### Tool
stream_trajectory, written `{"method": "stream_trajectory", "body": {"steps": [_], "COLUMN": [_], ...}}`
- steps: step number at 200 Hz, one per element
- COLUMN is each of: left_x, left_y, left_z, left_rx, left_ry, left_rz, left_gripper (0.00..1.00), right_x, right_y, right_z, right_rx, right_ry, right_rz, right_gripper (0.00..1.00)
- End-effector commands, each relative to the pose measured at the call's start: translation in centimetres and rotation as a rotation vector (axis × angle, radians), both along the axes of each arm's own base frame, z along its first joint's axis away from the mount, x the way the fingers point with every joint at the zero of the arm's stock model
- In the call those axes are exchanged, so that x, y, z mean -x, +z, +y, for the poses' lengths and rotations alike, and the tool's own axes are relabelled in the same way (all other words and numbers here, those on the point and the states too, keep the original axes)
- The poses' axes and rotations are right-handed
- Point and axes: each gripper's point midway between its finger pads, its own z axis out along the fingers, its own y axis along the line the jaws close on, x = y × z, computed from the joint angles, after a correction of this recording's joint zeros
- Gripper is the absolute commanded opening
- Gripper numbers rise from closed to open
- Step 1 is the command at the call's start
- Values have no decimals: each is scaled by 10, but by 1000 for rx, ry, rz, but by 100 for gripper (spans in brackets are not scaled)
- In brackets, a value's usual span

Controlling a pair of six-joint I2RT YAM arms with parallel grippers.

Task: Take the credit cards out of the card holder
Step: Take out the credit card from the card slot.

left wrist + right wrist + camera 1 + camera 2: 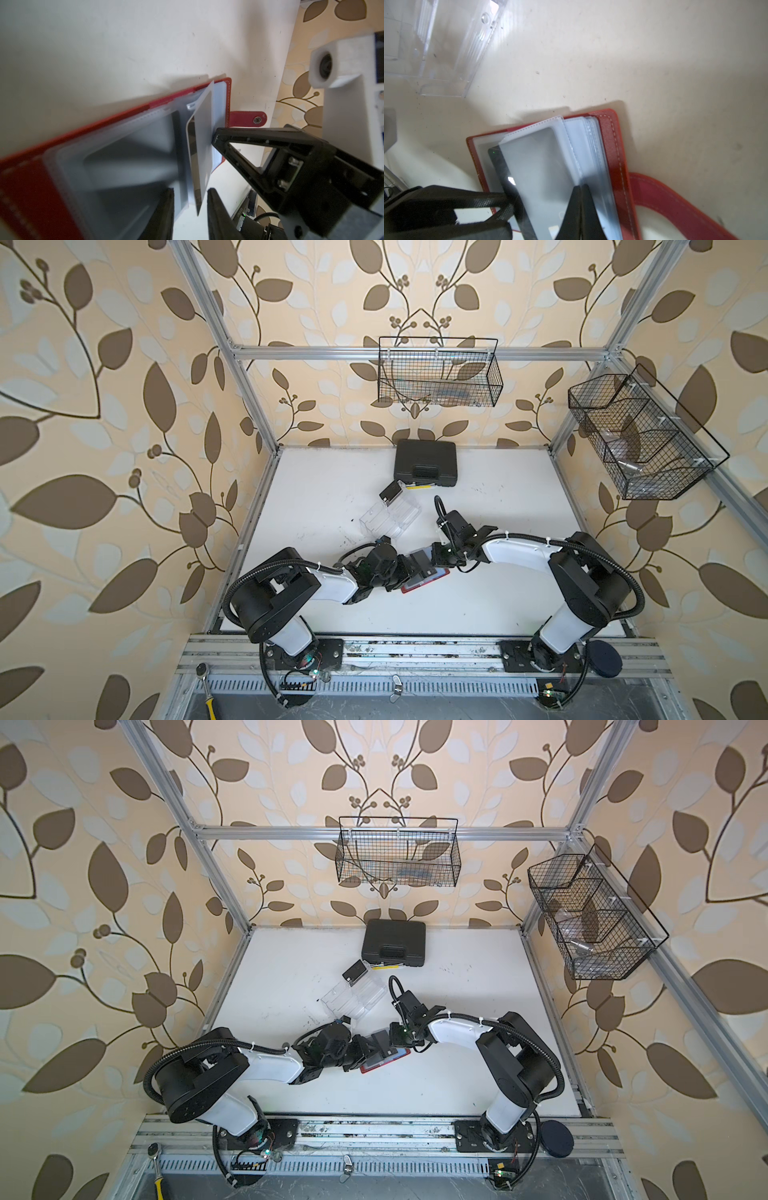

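The right gripper [579, 188] is pressing its jaws together on the edge of one clear sleeve [542, 172], holding that page raised off the stack. The left gripper [190, 194] is keeping its jaws spread, straddling the lower edge of the raised sleeve without closing on it. A black credit card [500, 164] is sitting inside this sleeve, with its dark face showing beside the frosted plastic.

The card holder [437, 576] is lying open on the white table [498, 510], near the front, between the two arms. Its strap tab [247, 120] is sticking out flat from the far cover. The other sleeves [593, 145] are lying stacked behind the right fingers. The two grippers are facing each other over the holder with a gap between them and are hiding only part of it in both top views.

A clear acrylic tray [392, 516] is standing just beyond the left wrist, apart from the holder. A small black rectangle [390, 491] is resting at its far end; whether it is a card cannot be told. A black case [424, 462] is lying at the back edge, with thin yellow sticks [422, 486] at its front.
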Motion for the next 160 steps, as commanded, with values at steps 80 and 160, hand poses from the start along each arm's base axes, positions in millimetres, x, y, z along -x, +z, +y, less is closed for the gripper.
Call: {"method": "stream_trajectory", "body": {"steps": [80,160], "left_x": [-5,-6], "left_y": [-3,-5], "left_z": [1,-1], "left_rx": [3,-2], "left_ry": [35,31], "left_rz": [-27,-25], "left_gripper": [21,6], "right_x": [33,35], "right_y": [-26,-28], "right_z": [-15,-12], "right_rx": [86,78], "right_ry": [14,19], "right_rz": [107,115], "right_gripper": [3,1]}}
